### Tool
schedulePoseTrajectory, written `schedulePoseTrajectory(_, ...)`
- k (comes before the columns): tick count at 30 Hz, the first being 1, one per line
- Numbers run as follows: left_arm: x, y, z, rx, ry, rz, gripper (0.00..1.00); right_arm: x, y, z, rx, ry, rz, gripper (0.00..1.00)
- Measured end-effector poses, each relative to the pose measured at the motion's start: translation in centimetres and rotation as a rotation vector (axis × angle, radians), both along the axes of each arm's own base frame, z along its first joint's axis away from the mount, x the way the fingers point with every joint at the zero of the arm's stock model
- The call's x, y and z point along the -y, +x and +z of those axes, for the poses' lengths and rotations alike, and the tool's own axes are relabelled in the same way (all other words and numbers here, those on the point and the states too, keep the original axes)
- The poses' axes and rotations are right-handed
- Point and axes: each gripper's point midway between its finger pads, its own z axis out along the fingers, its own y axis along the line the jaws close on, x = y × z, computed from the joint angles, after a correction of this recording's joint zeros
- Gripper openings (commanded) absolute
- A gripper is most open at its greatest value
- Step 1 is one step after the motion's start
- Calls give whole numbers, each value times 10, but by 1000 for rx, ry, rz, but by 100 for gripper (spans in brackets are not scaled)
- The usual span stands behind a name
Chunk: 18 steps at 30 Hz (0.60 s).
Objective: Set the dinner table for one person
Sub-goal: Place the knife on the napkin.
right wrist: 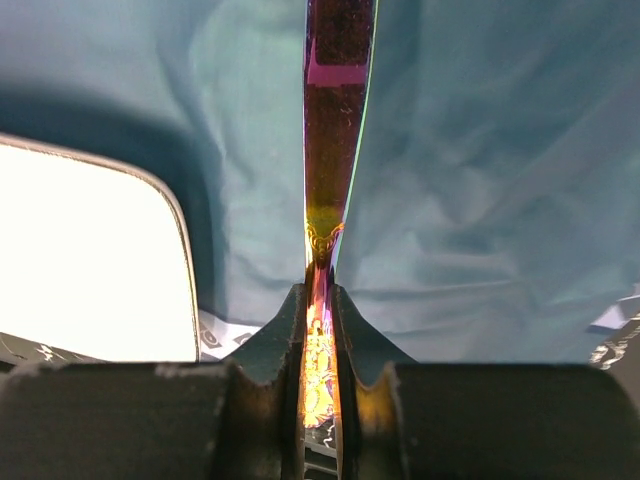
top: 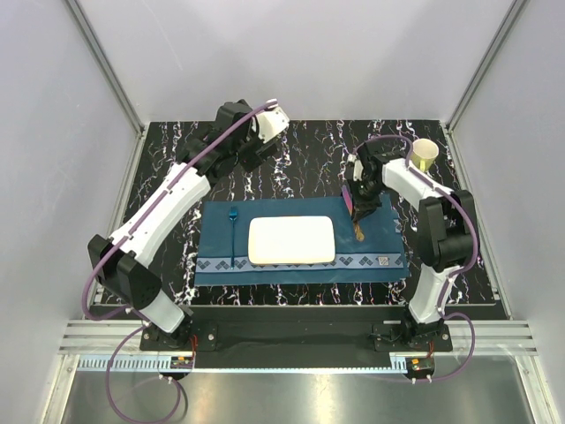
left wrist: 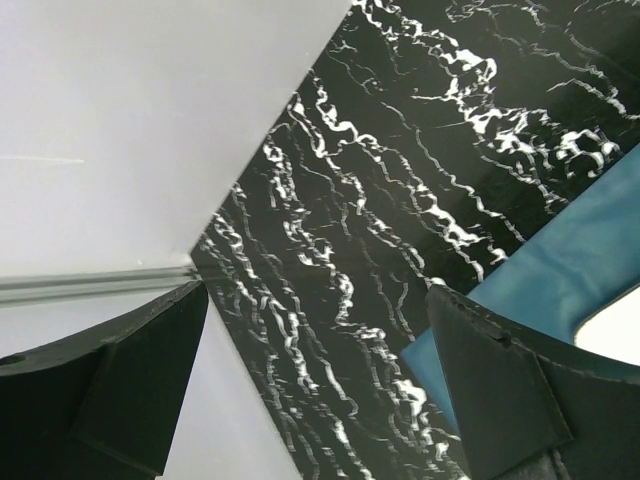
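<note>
The dinner table (top: 309, 150) is black with white veins. A teal placemat (top: 216, 265) lies on it and bears a white rectangular plate (top: 291, 239). A blue utensil (top: 233, 231) lies on the mat left of the plate. My right gripper (top: 360, 208) is over the mat's right part, shut on an iridescent purple-gold utensil (top: 358, 228) that lies about level just over the cloth. In the right wrist view the gripper (right wrist: 320, 300) pinches the utensil's handle (right wrist: 335, 150), beside the plate (right wrist: 90, 260). My left gripper (top: 265, 132) is open and empty, raised over the back left of the table (left wrist: 400, 150).
A cream cup (top: 425, 155) stands at the back right, just behind the right arm. White walls and metal posts close in the table on three sides. The left wrist view shows the placemat's corner (left wrist: 560, 250) and a bit of the plate (left wrist: 620, 330).
</note>
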Motion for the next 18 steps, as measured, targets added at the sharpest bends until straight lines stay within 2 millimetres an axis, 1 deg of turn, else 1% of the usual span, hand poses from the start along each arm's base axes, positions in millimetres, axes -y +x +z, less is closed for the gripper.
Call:
schedulePoseTrajectory(3,-1,2,-6,-22,-42,33,99,-2,-12,-5,-17,-3,6,0)
schedulePoseTrajectory(7,-3,7,-20,-62,-96,84,99,1,-27,-7,-32,-7,-3,0)
schedulePoseTrajectory(14,-2,16,-45,-122,-125,128,99,5,-42,-12,-22,-12,-23,0)
schedulePoseTrajectory(18,-1,17,-48,-132,-131,131,99,5,-49,-18,-19,-24,-27,0)
